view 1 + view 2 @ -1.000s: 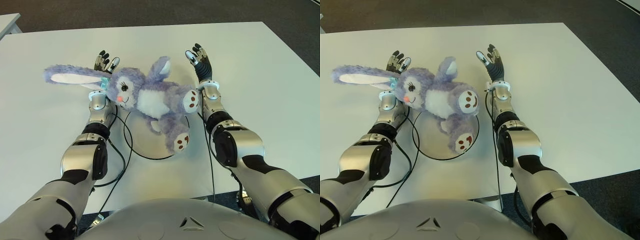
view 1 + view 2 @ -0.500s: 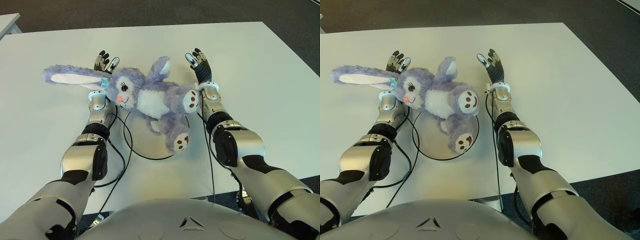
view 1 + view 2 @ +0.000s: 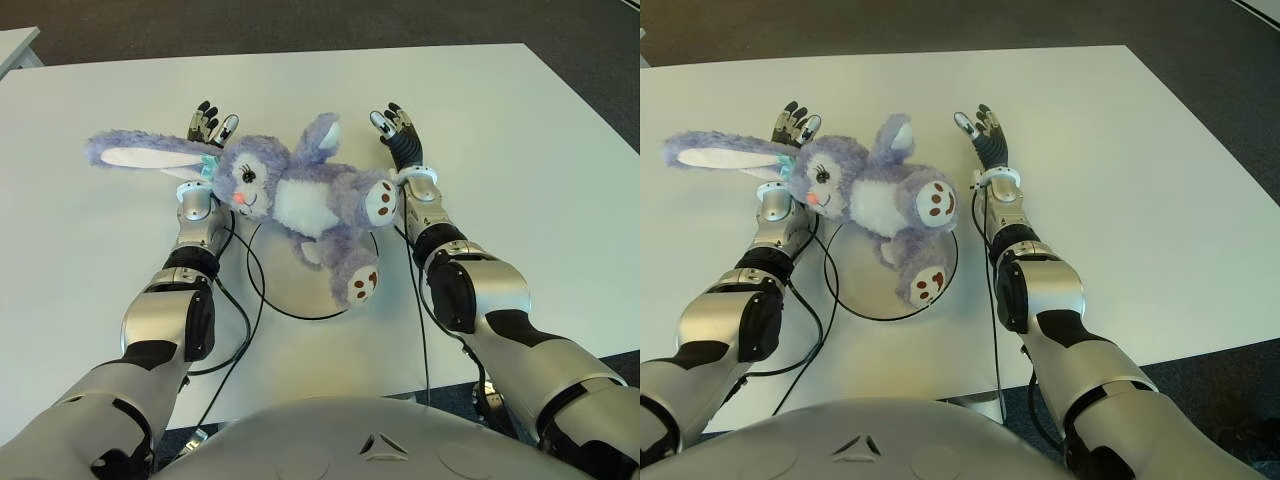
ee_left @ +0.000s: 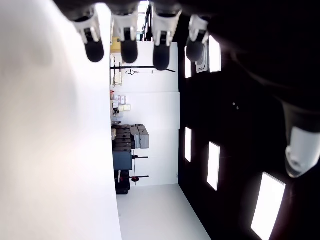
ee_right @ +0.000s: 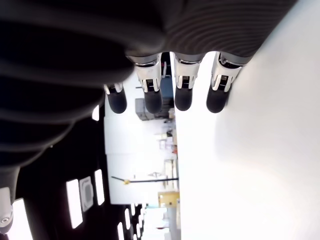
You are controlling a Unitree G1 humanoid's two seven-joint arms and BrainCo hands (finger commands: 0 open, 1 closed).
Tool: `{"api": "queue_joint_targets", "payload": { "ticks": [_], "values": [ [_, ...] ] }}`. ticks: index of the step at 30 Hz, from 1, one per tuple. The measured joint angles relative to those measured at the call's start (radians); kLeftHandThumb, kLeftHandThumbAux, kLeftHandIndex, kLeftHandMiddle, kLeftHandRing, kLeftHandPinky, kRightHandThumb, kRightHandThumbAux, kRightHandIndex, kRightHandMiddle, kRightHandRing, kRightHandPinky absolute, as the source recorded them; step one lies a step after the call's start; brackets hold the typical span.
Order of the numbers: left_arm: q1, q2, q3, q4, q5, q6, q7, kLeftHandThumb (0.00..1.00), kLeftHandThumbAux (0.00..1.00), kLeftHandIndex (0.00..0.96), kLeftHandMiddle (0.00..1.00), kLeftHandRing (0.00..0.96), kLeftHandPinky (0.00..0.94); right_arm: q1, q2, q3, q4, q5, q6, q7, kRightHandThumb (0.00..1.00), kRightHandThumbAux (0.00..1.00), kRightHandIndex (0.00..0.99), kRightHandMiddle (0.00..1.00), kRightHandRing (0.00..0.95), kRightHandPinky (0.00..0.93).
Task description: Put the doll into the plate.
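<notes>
White table, bearing one round plate with a dark rim, placed near the robot between its two forearms. Doll: purple plush rabbit with white belly, lying on its back across the far part of the plate; the feet with brown paw prints point near and right over the plate, the head hangs past the plate's left rim, and one long ear stretches far left over the table. One arm stands up toward the far side. Left hand: shows just beyond the doll's head, at the base of the long ear, fingers extended and holding nothing; its wrist view shows straight fingertips with open room beyond them. Right hand: shows just right of the doll's upright arm, fingers extended, empty; its wrist view shows four straight fingertips. Black cables run along both forearms, the left one looping over the plate's left edge.
</notes>
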Motion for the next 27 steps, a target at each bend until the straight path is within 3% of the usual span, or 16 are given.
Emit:
{"api": "queue_joint_targets", "payload": {
  "ticks": [27],
  "values": [
    [0.005,-0.004,0.001,0.000,-0.009,-0.002,0.000,0.000,0.505,0.046,0.123,0.063,0.000,-0.017,0.001,0.015,-0.009,-0.033,0.089,-0.050,0.000,0.537,0.000,0.000,0.000,0.000]
  ]
}}
